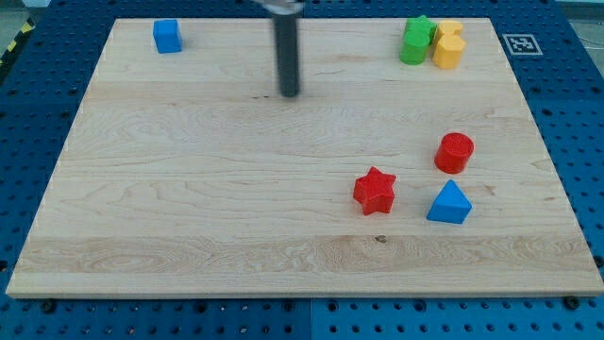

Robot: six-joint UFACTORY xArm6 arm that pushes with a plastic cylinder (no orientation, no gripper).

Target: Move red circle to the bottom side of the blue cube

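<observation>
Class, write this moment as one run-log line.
my tip: upper middle, touching nothing | red circle: right, above blue triangle | blue cube: top left | task: not done

Red star [375, 191] low on view's right, blue triangle [449, 203] just beside it. Green block [414, 41] and yellow block [448, 45] touching, top right corner. All on wooden board [189, 208]. Blue pegboard [576, 113] underneath.

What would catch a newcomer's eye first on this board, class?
Probably the dark rod, my tip, standing alone in the upper middle, touching no block. Next, the cluster at the view's lower right: red circle, red star and blue triangle. The blue cube sits far off at the top left.
</observation>
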